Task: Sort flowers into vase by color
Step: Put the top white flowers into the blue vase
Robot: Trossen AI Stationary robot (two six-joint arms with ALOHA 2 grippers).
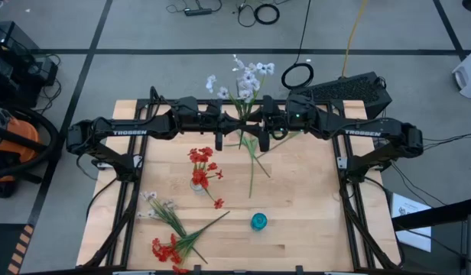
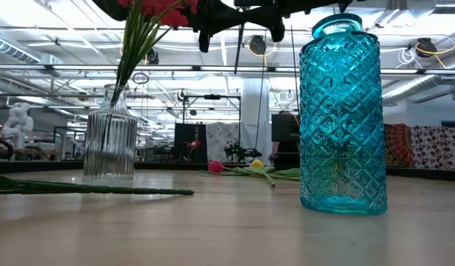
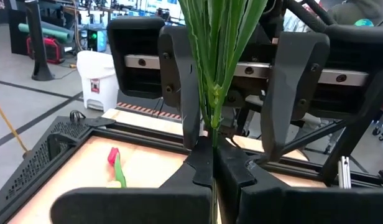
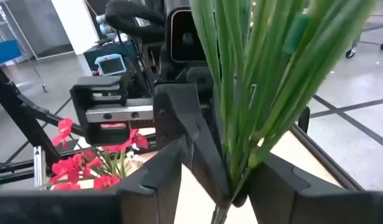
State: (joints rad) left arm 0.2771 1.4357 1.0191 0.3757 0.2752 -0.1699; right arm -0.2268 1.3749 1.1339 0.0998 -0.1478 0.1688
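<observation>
a spray of white blossoms (image 1: 247,79) on a bundle of thin green stalks is held above the far edge of the worktop (image 1: 297,191), its pale flower heads reaching out beyond that edge. the left gripper (image 1: 234,131) is shut tight on the stalks, as seen in the left wrist view, where the dark fingers (image 3: 198,165) meet around the green bundle. the right gripper (image 1: 254,131) faces it from the other side; its fingers (image 4: 198,149) stand partly apart around the same stalks, and whether they press on them cannot be told. red blossoms (image 1: 203,162) stand in a clear ribbed vase (image 2: 109,137) near the middle of the worktop. a blue patterned vase (image 2: 343,118) stands toward the near edge. more stems, white and red (image 1: 168,237), lie by the near left corner.
</observation>
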